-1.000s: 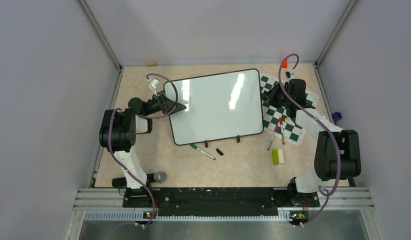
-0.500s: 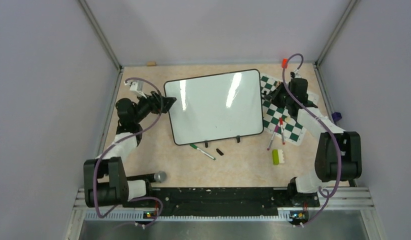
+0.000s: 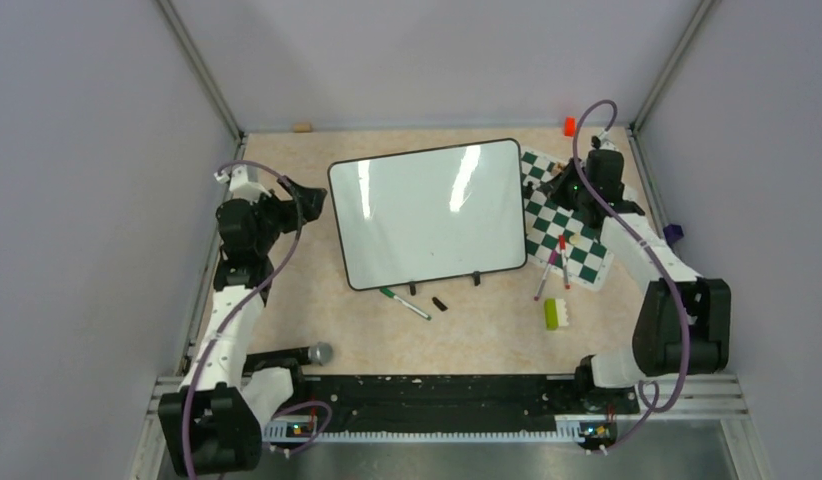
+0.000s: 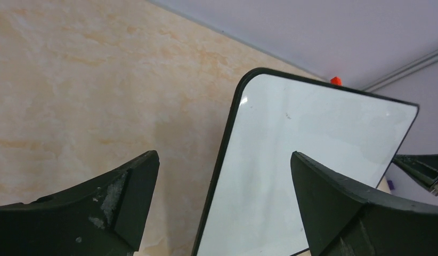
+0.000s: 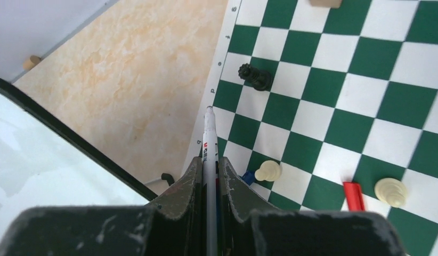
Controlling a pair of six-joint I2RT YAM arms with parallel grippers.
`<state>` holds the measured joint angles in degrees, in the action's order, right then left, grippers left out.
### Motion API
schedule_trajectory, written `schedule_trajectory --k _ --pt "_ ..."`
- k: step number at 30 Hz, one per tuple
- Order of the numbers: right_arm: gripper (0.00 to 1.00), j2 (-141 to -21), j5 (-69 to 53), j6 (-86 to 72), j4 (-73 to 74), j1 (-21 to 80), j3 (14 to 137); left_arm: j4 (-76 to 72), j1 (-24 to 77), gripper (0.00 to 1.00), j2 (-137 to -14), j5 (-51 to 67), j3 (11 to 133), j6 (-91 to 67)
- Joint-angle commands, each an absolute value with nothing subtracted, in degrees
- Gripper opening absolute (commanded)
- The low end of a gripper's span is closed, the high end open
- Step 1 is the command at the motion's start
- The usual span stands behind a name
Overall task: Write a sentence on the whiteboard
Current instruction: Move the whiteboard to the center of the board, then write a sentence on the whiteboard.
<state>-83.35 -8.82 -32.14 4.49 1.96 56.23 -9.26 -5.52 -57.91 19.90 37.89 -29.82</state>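
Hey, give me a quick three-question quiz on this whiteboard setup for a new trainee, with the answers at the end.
1. True or false: words are already written on the whiteboard.
2. The right gripper is shut on: A, a marker; B, the whiteboard's rim; C, nothing.
3. Fill in: the left gripper, beside the whiteboard's left edge, has its jaws ____.
Key: 1 false, the face looks blank; 2 A; 3 open.
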Motion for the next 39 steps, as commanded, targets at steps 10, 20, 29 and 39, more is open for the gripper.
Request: schedule_trajectory --k 10,20,29,39 --pt "0.0 -68.83 6.48 -34.46 17.21 1.68 59.81 2.25 -5.62 0.98 -53.54 18.79 45.87 -38.08" --pt "0.0 -74.7 34.24 -40.44 43.8 17.05 80.15 -3.01 -5.69 0.98 -56.31 13.68 38.72 -46.04" --pt "0.0 -81.88 32.53 -38.64 50.27 32.97 91.81 -10.41 -5.54 0.96 -52.27 7.41 31.11 -40.82" --pt "0.0 -93.15 18.94 -20.53 38.26 45.61 103.18 -35.79 -5.53 0.95 -52.97 13.3 13.28 -41.64"
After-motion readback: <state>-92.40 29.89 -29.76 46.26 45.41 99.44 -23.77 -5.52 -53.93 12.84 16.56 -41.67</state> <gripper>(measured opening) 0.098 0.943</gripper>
